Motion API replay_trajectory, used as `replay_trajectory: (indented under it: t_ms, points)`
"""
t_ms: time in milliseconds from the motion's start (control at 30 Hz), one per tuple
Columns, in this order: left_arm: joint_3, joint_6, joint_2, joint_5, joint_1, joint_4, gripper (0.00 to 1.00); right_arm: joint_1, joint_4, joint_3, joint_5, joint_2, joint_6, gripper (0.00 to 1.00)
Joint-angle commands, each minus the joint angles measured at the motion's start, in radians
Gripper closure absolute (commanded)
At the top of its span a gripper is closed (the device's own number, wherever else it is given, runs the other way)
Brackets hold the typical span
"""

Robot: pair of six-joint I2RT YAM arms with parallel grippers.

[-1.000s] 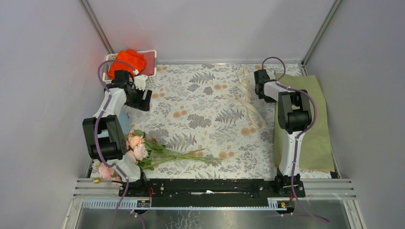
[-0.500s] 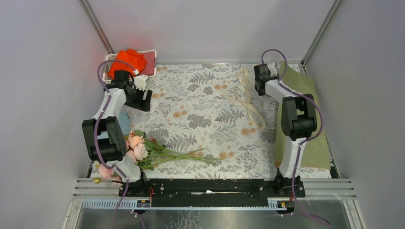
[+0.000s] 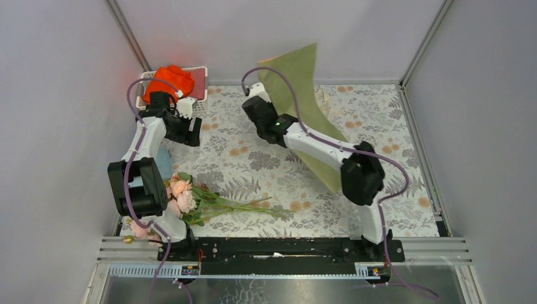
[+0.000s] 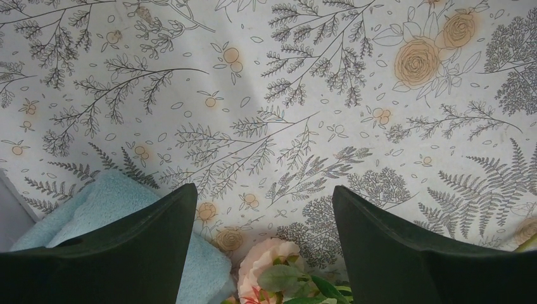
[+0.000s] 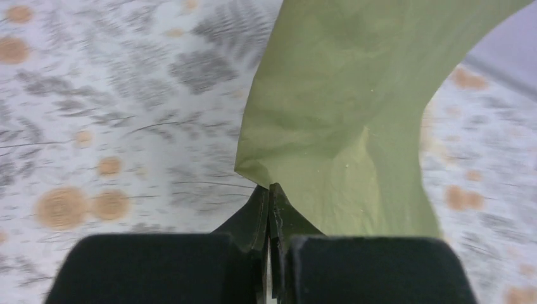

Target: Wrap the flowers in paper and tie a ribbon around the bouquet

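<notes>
R gripper point(image 5: 270, 193) clenched on edge of olive paper point(image 3: 303, 82) — sheet standing up off surface point(image 3: 253, 158), by far edge. L gripper point(image 4: 263, 206) released, empty, nr left edge. Flowers point(image 3: 190, 201) — near-left corner.

This is a robot test cell in a lab, not a home. Plain grey walls point(image 3: 285, 31) and bare metal posts point(image 3: 130, 35) box in a small work space. Two white and black arms point(image 3: 142, 149) are bolted to a black rail point(image 3: 272, 248) at its near edge, trailing purple cables point(image 3: 415, 288). Only the flowered tablecloth point(image 4: 266, 95), spread beneath and ahead of the jaws of the left gripper point(image 4: 263, 193), looks homely.
</notes>
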Motion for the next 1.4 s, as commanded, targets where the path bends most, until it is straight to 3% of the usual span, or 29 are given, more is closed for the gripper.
replay_trajectory:
  t_ms: [0, 100, 133, 200, 233, 333, 400, 567, 633, 700, 767, 967, 1100, 1233, 1367]
  points:
    - [0.044, -0.024, 0.012, -0.01, -0.008, -0.036, 0.14, -0.005, -0.031, 0.142, -0.246, 0.17, 0.184, 1.0]
    - [0.048, -0.033, 0.024, -0.033, -0.008, -0.037, 0.14, -0.005, 0.008, 0.237, -0.344, 0.271, 0.241, 0.99]
    - [0.048, -0.039, 0.028, -0.038, -0.008, -0.037, 0.14, -0.006, 0.011, 0.271, -0.373, 0.316, 0.253, 0.91]
    - [0.053, -0.045, 0.036, -0.052, -0.012, -0.043, 0.15, -0.006, -0.039, 0.381, -0.468, 0.381, 0.262, 0.58]
    - [0.059, -0.047, 0.041, -0.063, -0.016, -0.052, 0.14, -0.008, -0.089, 0.439, -0.511, 0.401, 0.259, 0.46]
    - [0.061, -0.05, 0.042, -0.113, -0.042, -0.066, 0.14, -0.03, -0.165, 0.451, -0.624, 0.332, 0.243, 0.32]
    - [0.049, -0.048, 0.026, -0.145, -0.069, -0.076, 0.15, -0.069, -0.117, 0.257, -0.709, 0.18, 0.239, 0.27]
    - [0.01, 0.0, -0.059, -0.166, -0.18, -0.114, 0.14, -0.284, -0.039, -0.284, -0.842, -0.235, 0.335, 0.24]
    - [0.0, 0.03, -0.092, -0.173, -0.27, -0.146, 0.13, -0.398, -0.01, -0.494, -0.858, -0.368, 0.389, 0.24]
    - [0.0, 0.051, -0.12, -0.166, -0.39, -0.189, 0.03, -0.541, 0.045, -0.678, -0.925, -0.472, 0.439, 0.25]
    - [0.009, 0.059, -0.144, -0.157, -0.53, -0.217, 0.01, -0.631, 0.076, -0.801, -0.979, -0.531, 0.462, 0.27]
    - [0.059, 0.07, -0.112, -0.243, -1.04, -0.239, 0.01, -0.76, 0.091, -0.88, -0.985, -0.48, 0.453, 0.3]
    - [0.086, 0.034, 0.014, -0.3, -1.286, -0.151, 0.01, -0.768, 0.066, -0.855, -0.98, -0.415, 0.434, 0.32]
    - [0.108, 0.029, 0.124, -0.379, -1.407, -0.04, 0.01, -0.768, 0.031, -0.874, -0.881, -0.427, 0.408, 0.32]
    - [0.117, 0.008, 0.171, -0.423, -1.421, 0.078, 0.01, -0.768, -0.005, -0.895, -0.816, -0.469, 0.376, 0.31]
